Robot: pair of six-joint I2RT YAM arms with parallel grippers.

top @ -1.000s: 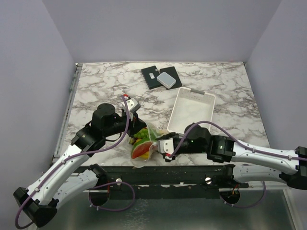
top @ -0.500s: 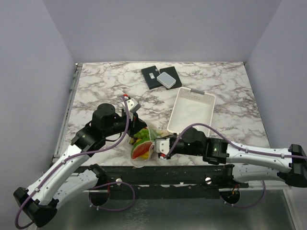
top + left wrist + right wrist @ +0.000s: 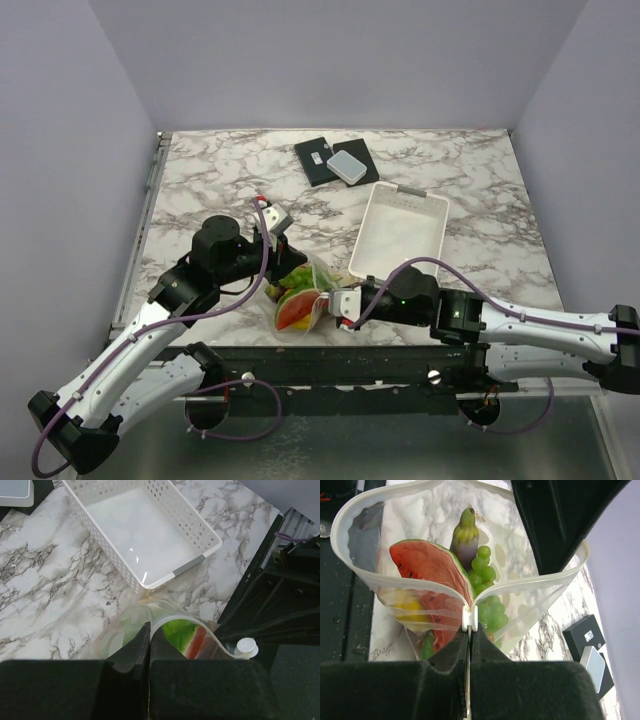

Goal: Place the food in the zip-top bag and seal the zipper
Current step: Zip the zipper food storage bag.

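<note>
Marble table (image 3: 200, 170): white basket (image 3: 400, 235), black items (image 3: 322, 162), bag (image 3: 296, 306) apparently resting.

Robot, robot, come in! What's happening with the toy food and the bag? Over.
Left gripper shut on clear dotted zip-top bag rim; right gripper shut on its zipper edge. Toy food inside, mouth open. Nothing blocking. Over.

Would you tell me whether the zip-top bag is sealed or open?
Open: the zipper rim gapes in a wide loop, showing the watermelon slice and grapes inside.
</note>
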